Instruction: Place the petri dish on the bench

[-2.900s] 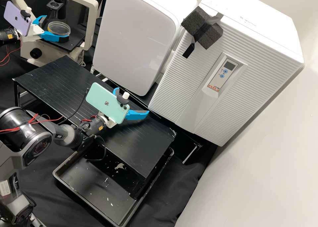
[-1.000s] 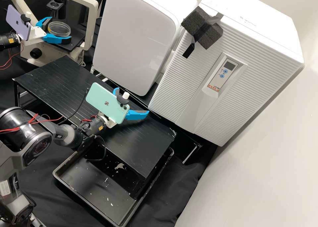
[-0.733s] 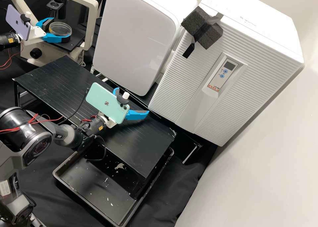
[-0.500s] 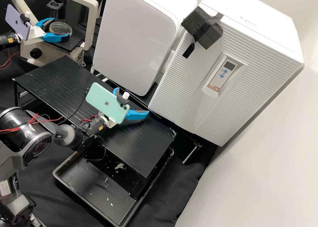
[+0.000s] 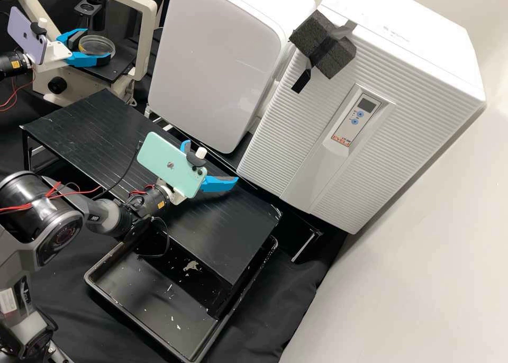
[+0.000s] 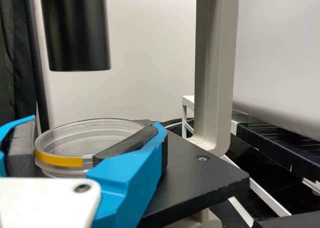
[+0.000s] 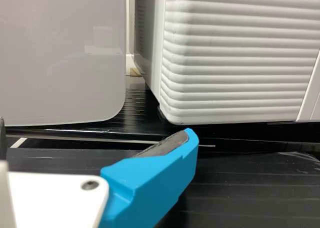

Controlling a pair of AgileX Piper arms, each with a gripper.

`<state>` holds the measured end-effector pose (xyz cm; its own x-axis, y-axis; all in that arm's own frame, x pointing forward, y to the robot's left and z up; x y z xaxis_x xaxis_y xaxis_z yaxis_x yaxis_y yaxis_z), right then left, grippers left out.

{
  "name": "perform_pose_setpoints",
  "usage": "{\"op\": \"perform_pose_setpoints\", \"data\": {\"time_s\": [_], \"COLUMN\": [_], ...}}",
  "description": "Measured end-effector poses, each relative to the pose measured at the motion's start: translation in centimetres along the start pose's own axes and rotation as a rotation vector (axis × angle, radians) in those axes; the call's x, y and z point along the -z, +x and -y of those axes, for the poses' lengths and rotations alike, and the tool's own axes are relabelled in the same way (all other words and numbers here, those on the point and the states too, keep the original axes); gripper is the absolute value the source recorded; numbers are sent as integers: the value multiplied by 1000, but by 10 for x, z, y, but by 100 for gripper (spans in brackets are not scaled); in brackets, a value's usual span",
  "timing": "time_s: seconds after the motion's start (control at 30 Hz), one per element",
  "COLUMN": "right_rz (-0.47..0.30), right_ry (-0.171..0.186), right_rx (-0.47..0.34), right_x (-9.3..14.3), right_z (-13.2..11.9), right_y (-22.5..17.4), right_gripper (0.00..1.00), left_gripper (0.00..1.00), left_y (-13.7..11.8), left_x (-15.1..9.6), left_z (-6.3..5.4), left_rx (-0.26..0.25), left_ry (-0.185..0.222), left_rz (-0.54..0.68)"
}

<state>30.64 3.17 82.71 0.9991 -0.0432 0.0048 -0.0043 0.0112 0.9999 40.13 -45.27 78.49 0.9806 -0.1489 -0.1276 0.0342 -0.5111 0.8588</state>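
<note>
1. So compared with the frame a second ago, the left gripper is having its fingers about the same around the dish. The dish is sitting in the same spot in the high view. The right gripper is hanging over the shelf in the same spot as in that frame.

2. The dish is looking round, shallow and see-through, and it's lying pretty much level. A yellow-orange strip is running along part of its side, and you're seeing thin clear rims around the top. I'm not managing to make out what's in it, if anything.

3. As for the fingers, the left gripper's pair is clamping the dish from opposite sides. One dark pad is lying along its wall, the other is pressing on the far side, and the strip is facing out between them. The top is staying uncovered by the fingers.

4. The dish is at the stage, set back from the corner nearest the shelf. Whether it's resting on the stage or being held just above, I'm not able to tell.

5. The right gripper's fingers are standing wide apart, with nothing between them, above the shelf's long edge beside the white boxes.
</note>
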Motion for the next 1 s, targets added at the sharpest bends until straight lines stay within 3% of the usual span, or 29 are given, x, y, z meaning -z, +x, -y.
{"op": "perform_pose_setpoints", "data": {"time_s": [0.53,1.0], "right_rz": [0,0], "right_ry": [0,0], "right_rx": [0,0], "right_x": [0,0], "right_z": [0,0], "right_y": [0,0], "right_gripper": [100,100], "left_gripper": [0,0], "left_y": [-31,-40], "left_x": [-15,-23], "left_z": [-17,-22], "left_rx": [70,100], "left_ry": [-27,-54], "left_rz": [46,73]}}
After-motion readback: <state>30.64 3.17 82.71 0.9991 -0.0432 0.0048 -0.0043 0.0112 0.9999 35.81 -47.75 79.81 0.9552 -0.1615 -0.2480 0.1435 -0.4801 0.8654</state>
